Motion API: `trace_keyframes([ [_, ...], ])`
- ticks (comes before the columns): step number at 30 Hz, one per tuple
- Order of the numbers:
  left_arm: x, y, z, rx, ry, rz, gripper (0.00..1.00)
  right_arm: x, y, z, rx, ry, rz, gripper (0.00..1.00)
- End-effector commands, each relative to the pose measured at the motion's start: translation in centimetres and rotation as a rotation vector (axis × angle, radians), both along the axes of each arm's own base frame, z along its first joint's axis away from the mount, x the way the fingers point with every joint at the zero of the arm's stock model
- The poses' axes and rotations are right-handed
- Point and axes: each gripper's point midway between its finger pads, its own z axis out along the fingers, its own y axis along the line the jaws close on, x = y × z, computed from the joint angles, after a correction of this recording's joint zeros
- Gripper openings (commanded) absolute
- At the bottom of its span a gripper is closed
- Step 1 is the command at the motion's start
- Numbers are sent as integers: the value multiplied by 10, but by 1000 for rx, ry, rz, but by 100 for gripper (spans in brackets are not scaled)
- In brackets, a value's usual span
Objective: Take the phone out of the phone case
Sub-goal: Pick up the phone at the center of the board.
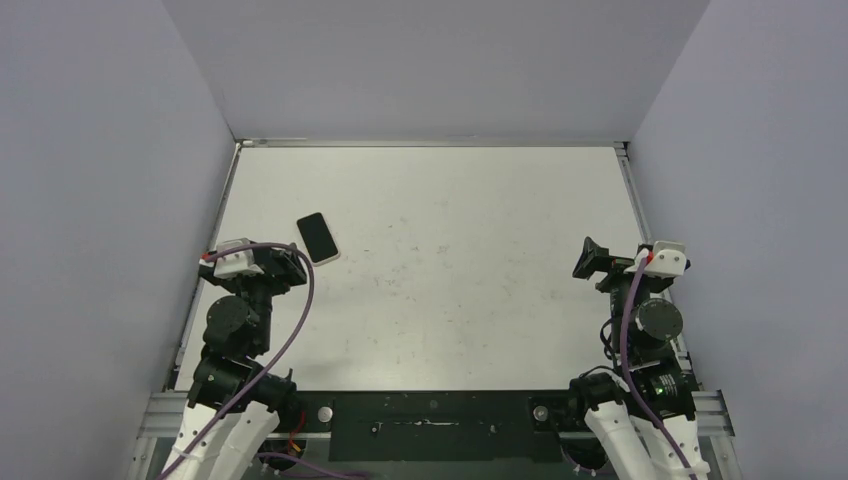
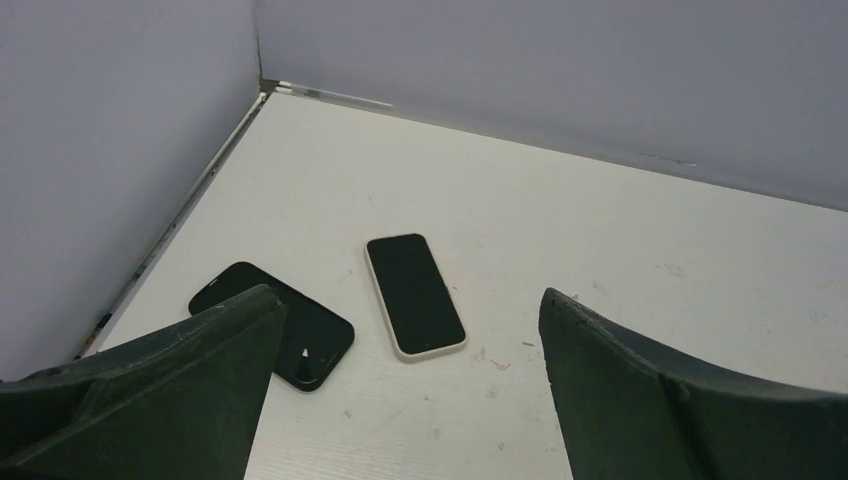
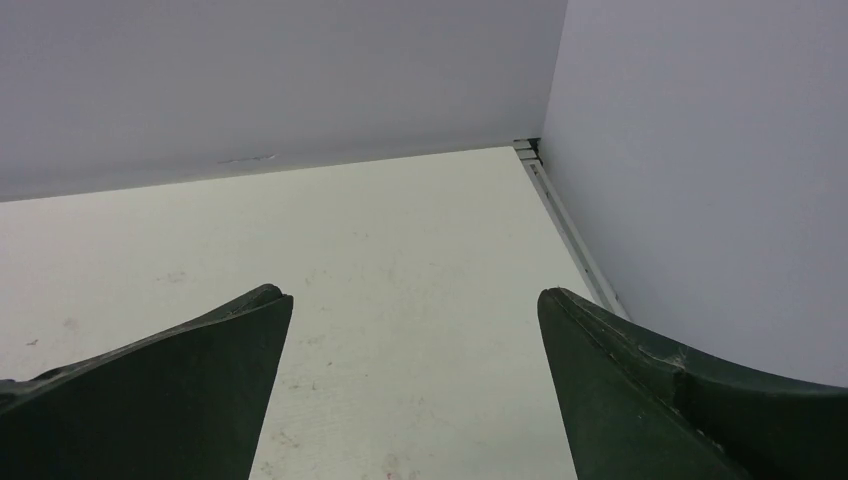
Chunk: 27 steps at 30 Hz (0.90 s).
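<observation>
Top external view: phone (image 1: pixel 318 237) lies flat on the white table (image 1: pixel 470 290), left of centre in the frame, dark screen up, pale rim, set at a slant. Left gripper (image 1: pixel 292 262) sits just left of the phone in the frame, not touching it. Right gripper (image 1: pixel 592 258) is at the right side of the frame, well apart from the phone.

Left wrist view: 2 fingers (image 2: pixel 200 380) spread wide, released, holding nothing. Phone sits mid-frame. Black case (image 2: pixel 300 335) lies flat just left of the phone and apart from it. Its lower left part is hidden behind the left finger. Cannot tell whether the pale rim belongs to the phone itself.

Right wrist view: 2 fingers (image 3: pixel 650 400) spread wide, released, over scuffed table. Wall corner at upper right.
</observation>
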Motion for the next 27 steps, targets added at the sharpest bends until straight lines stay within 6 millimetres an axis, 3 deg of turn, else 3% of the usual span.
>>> trace_keyframes([
  [1, 1, 8, 11, -33, -39, 41, 97, -4, -2, 18, 20, -73, -5, 100],
  [10, 8, 9, 6, -38, -15, 40, 97, -13, -10, 21, 42, -114, -44, 100],
  [16, 26, 9, -11, -66, 77, 67, 97, -26, -17, 26, 69, -168, -73, 100],
  [23, 68, 4, -44, -187, 223, 124, 97, -28, -11, 27, 85, -184, -34, 100],
  [27, 91, 21, -77, -283, 354, 236, 97, -32, -7, 32, 88, -204, -6, 100],
])
